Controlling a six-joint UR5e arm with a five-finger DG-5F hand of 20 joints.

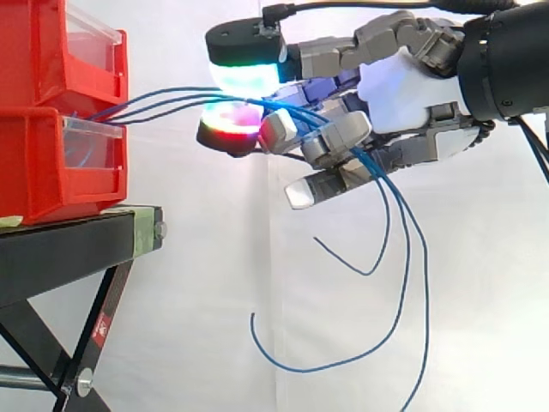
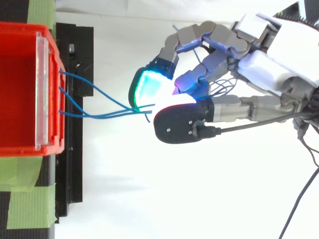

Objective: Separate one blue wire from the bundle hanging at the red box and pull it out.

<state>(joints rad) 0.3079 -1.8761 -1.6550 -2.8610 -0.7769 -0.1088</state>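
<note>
Here's the robot hand (image 1: 403,90), coming in from the right, level with the stacked red plastic bins (image 1: 51,163) on the black metal stand (image 1: 60,249). The thin blue wires (image 1: 184,97) are right in its grip. Its fingers are curled around the bundle, closed on it. In the side view the strands pass between a green-glowing pad (image 1: 244,73) above and a red-glowing pad (image 1: 227,122) below.

From above, three blue wires (image 2: 99,116) leave the front of the red bin (image 2: 56,129) spaced apart. They cross the gap over the stand's edge, converge, and run in beside the green-lit fingertip (image 2: 149,87). The robot hand (image 2: 279,74) itself sits well clear of the bin, with open white curtain (image 1: 214,300) between them.

Back in the side view, the wires stretch almost level from the lower bin to the pads. Behind the fingers, several loose ends spill out and hang down in long curves under the palm. So more than one strand runs through the hand here, and I can't tell which of them the pads actually pinch. Strips of green tape (image 2: 25,199) sit on the stand beside the bin.
</note>
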